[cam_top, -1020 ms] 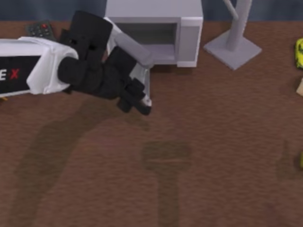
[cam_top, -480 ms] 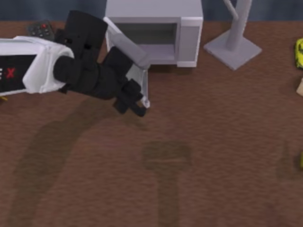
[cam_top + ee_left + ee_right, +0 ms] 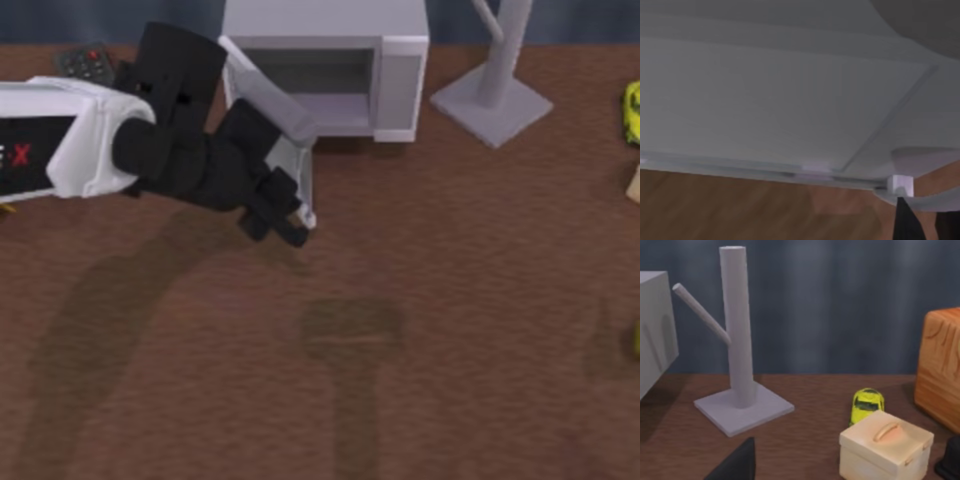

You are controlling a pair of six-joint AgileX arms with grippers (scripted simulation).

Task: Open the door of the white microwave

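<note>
Boxy white-grey microwave (image 3: 325, 40) sat at the table's far edge, just left of the grey stand with a square base (image 3: 492, 95). Front faced the camera side, plain grey control panel on its right end. Cavity was exposed and dark inside. Flat white door with light-grey window (image 3: 283, 112) was swung out on the left-side hinge, angled well away from the front, its free edge over the brown tabletop. In the left wrist view the door panel (image 3: 770, 110) filled most of the frame.

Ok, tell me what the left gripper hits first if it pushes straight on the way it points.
Likely the door: the left gripper sits at its swung-out edge, and the left wrist view is filled by that panel.
</note>
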